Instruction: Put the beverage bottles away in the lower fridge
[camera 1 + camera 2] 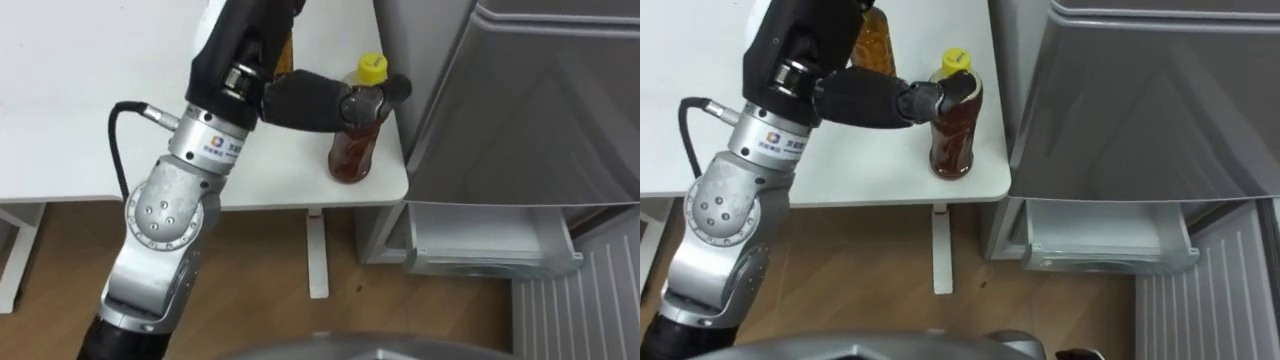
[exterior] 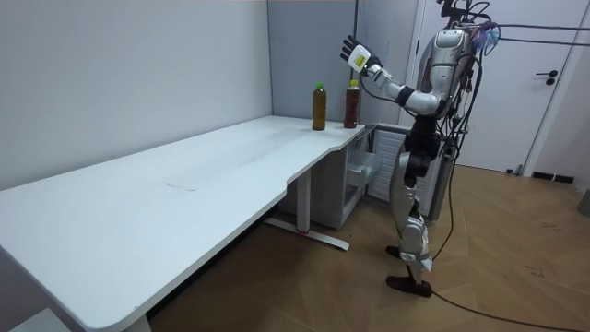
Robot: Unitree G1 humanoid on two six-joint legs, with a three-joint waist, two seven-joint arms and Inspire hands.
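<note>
A bottle of brown tea with a yellow cap [image 1: 352, 155] stands upright at the white table's right corner, next to the fridge. My left hand [image 1: 305, 100] is open, its dark fingers stretched across the bottle's neck just below the cap. In the room view the left hand [image 2: 351, 51] is raised a little above that bottle [image 2: 351, 103], fingers spread. A second bottle with amber drink [image 1: 872, 35] stands just behind, mostly hidden by my forearm; in the room view this second bottle [image 2: 319, 106] is to the left of the first.
The grey fridge [image 1: 540, 100] rises right of the table [image 1: 80, 100]. Its lower compartment [image 1: 490, 240] stands open near the wooden floor, showing a white shelf. I stand at the table's end, facing the fridge corner.
</note>
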